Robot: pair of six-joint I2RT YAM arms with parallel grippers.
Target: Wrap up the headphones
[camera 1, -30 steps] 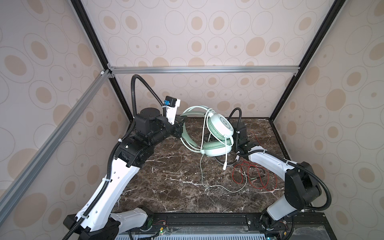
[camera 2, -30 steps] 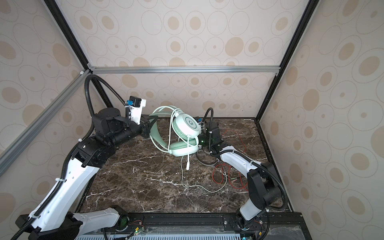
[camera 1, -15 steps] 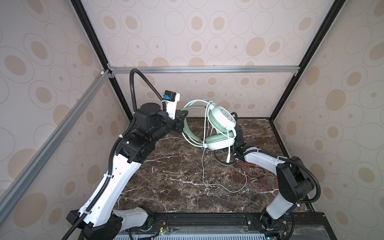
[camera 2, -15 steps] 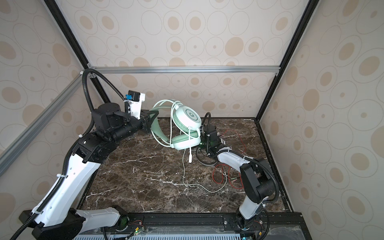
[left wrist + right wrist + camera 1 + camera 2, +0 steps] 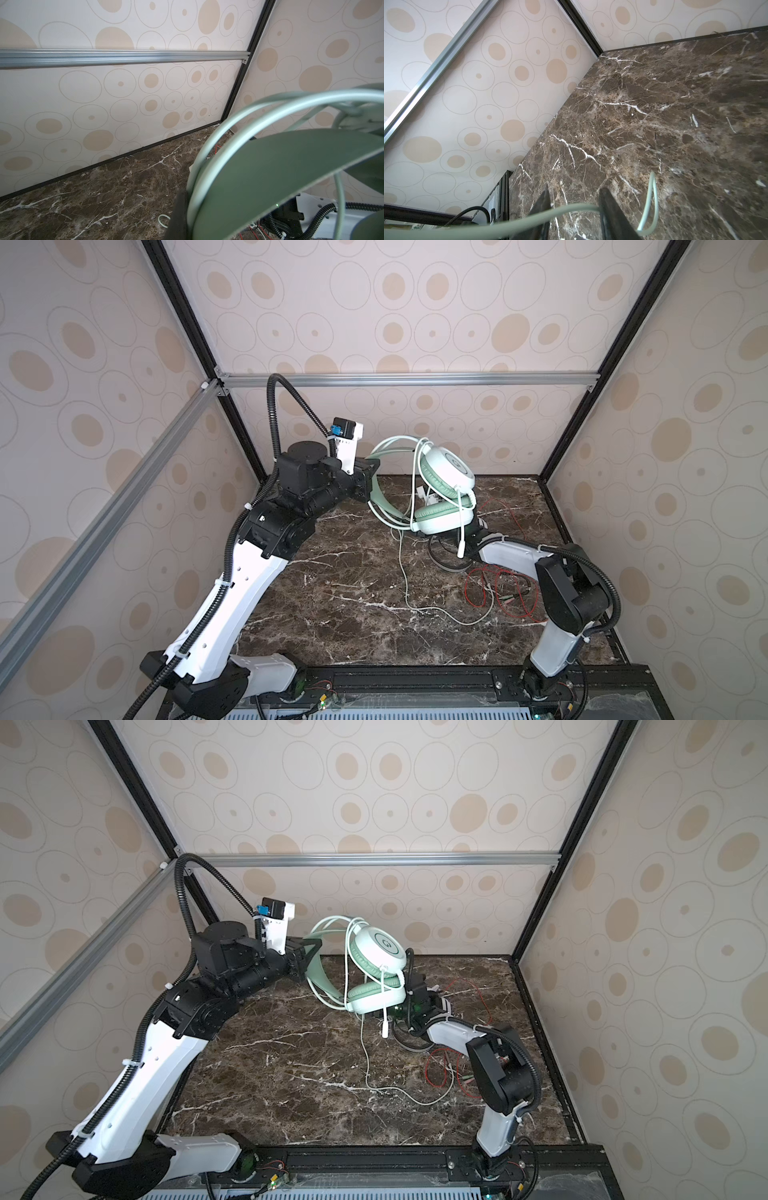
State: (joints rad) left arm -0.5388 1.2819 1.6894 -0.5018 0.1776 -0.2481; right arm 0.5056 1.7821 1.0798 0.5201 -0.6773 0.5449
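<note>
Left fingers [image 5: 178, 216]: I am clamping them on headband [image 5: 312, 973] of mint-green headphones [image 5: 446, 472], holding pair aloft above worktop [image 5: 332, 614]. Earcups are hanging just past these fingers.

Right fingers [image 5: 609, 209]: I am keeping them apart close behind lower earcup [image 5: 444, 518], pale cable [image 5: 566, 211] crossing gap between them.

White-and-black headphones [image 5: 446, 563] are lying on worktop under my right wrist, red cable [image 5: 478, 593] sprawling farther back beside my right arm.
</note>
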